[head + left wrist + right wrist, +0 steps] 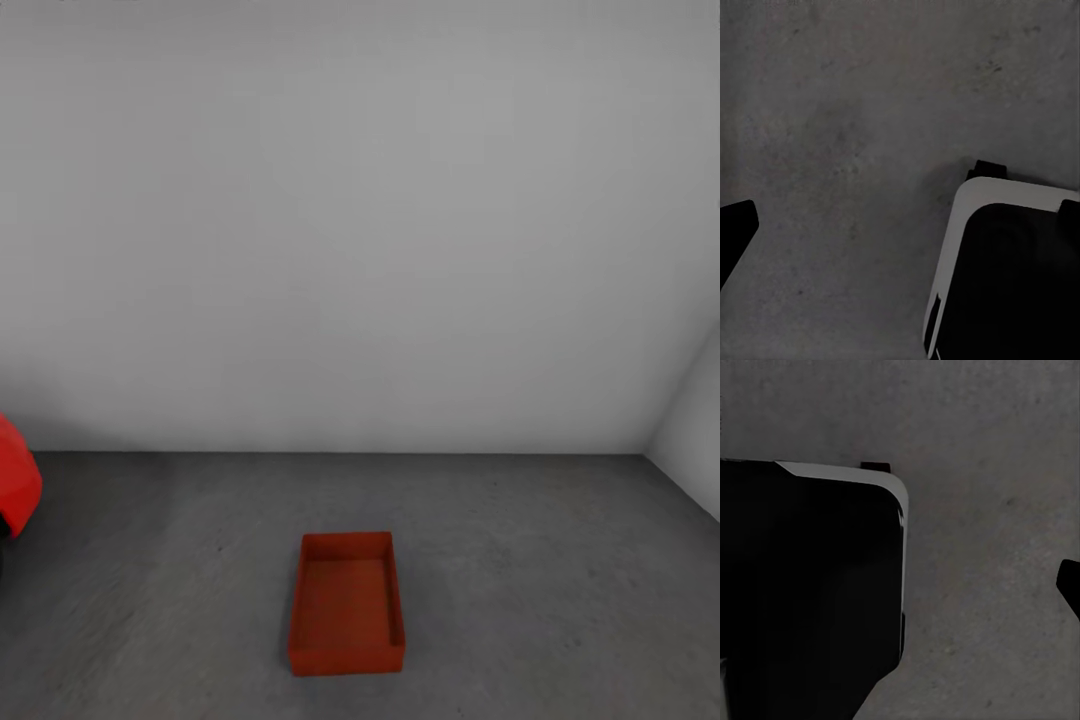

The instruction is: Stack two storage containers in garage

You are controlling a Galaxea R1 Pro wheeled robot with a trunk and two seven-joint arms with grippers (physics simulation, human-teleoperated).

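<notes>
Left wrist view: dark fingertip (735, 232) at the frame edge, pointed down toward ground; white-edged black base (1009, 277) of the robot alongside. Right wrist view: dark fingertip (1070, 585) at the edge, likewise pointed down; base beside it. Jaw state undeterminable for both.

Head view: even, diffuse light, no visible source. Pale wall (360, 220) goes slightly darker toward top corners and brighter mid-right. Floor (560, 600) is flat grey w/ faint mottling, no glare. Storage container (346, 604) casts barely any shadow; its inner walls are a bit darker than its base. Render is soft, edges slightly blurred. Both wrist views are dimmer, grainy and low contrast; the black robot base (1012, 277) shows no surface detail.
</notes>
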